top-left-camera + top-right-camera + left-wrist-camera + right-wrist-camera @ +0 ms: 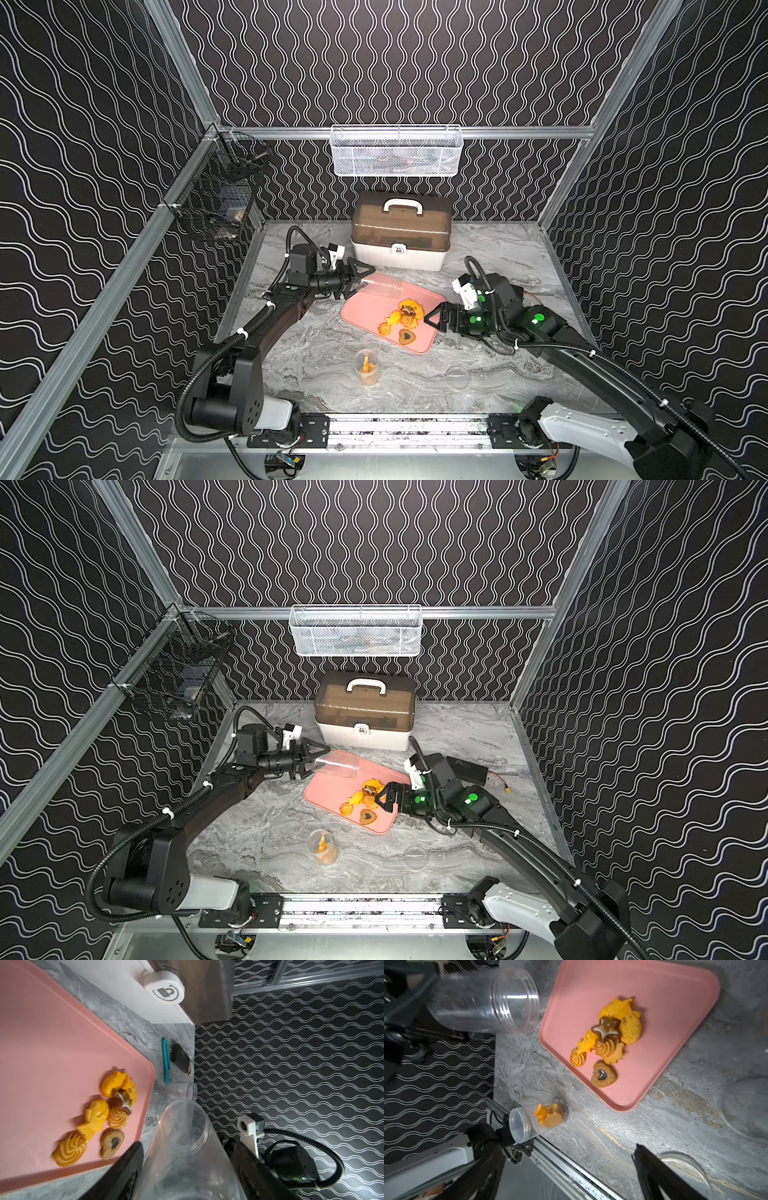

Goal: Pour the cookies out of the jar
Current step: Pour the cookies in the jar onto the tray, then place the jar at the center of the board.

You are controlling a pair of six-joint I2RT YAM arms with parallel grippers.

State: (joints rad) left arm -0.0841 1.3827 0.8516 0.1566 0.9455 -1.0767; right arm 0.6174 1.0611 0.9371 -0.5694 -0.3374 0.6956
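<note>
At the far edge of pink tray (pixel 365 316), clear jar (pixel 384 286) on its side, mouth toward the tray, base pinched in left gripper (pixel 358 284). Looks empty. Pour judged essentially done: cookies (pixel 403 322) heaped on the tray, just past the jar's mouth and apart from those clamped jaws. Nearer the heap, right gripper (pixel 433 321) spread wide, gripping nothing. Probably left: righting and setting the jar down. Near the front rail, smaller open jar (pixel 366 368), a few biscuits inside, untouched; unclear whether part of the job.
</note>
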